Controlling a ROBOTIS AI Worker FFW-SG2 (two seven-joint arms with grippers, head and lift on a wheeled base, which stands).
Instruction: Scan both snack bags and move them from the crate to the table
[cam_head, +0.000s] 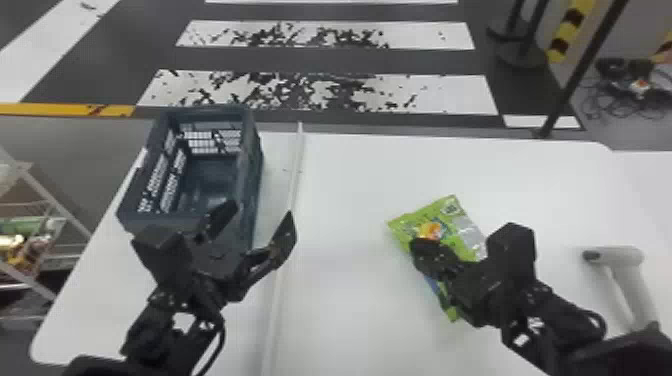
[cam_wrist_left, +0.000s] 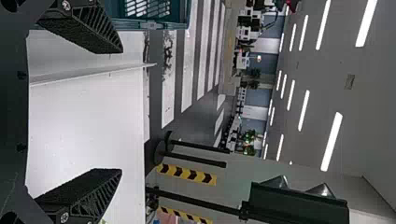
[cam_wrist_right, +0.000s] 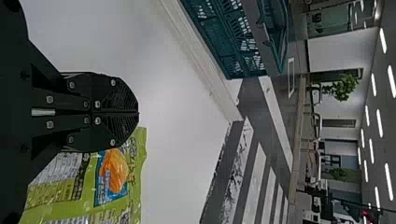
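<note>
Black, flat-fingered and spread wide around nothing, the left gripper (cam_head: 261, 212) stands at the near end of a dark blue-green plastic crate (cam_head: 253, 150) with latticed walls; one finger appears over its rim, though contact cannot be told. With the crate near the white table's (cam_head: 345, 200) left edge, a sideways sweep of that finger could hook the rim and shove it outward.

A glossy green snack bag (cam_head: 452, 232) with an orange picture lies on the table, partly under the black right gripper (cam_wrist_right: 137, 113), whose two fingers are pressed together with nothing between them. If that gripper drops as it is, it would probably pin or crumple the bag and crease any code still to be scanned; opening late could skid the slick film away. A second bag beneath cannot be made out, so one could be missed.

Beside the right arm rests a pale handheld scanner (cam_head: 620, 256); the elbow or wrist, swinging outward, may knock it askew.
</note>
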